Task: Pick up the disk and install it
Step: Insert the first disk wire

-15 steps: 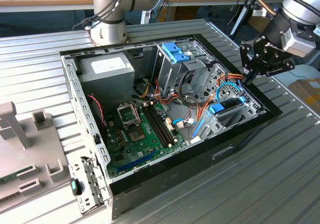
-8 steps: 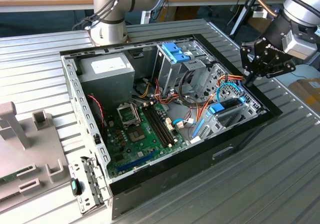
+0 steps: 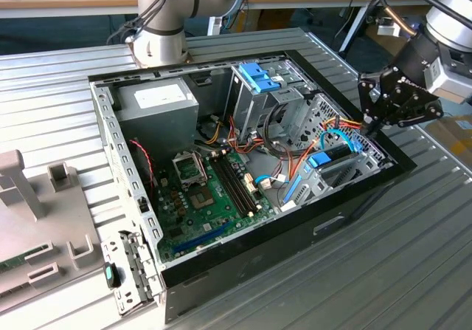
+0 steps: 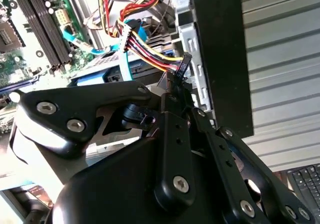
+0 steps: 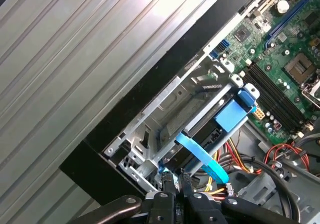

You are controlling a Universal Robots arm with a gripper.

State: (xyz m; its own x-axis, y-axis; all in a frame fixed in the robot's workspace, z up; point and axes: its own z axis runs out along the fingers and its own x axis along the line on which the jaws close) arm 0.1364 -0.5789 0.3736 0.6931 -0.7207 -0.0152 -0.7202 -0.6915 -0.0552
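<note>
The disk (image 3: 330,157) lies flat in the silver bay at the case corner on the exterior view's right, its light-blue handle pointing toward the motherboard. In the first wrist view the disk (image 5: 231,113) shows its blue handle and dark body inside the bay frame. In the second wrist view the disk (image 4: 112,71) peeks out behind cables. My black gripper (image 3: 371,125) hovers just above the case's rim beside that bay, fingers closed on a cable connector. In both wrist views the gripper (image 5: 174,180) (image 4: 173,86) holds the black cable connector (image 4: 183,65).
A flat light-blue cable (image 5: 202,156) loops over the bay, beside red, yellow and orange wires (image 4: 145,48). An upright silver cage with a blue latch (image 3: 259,77) stands at the case's back. The motherboard (image 3: 206,190) fills the case floor. The ribbed metal table (image 3: 413,256) surrounds the case.
</note>
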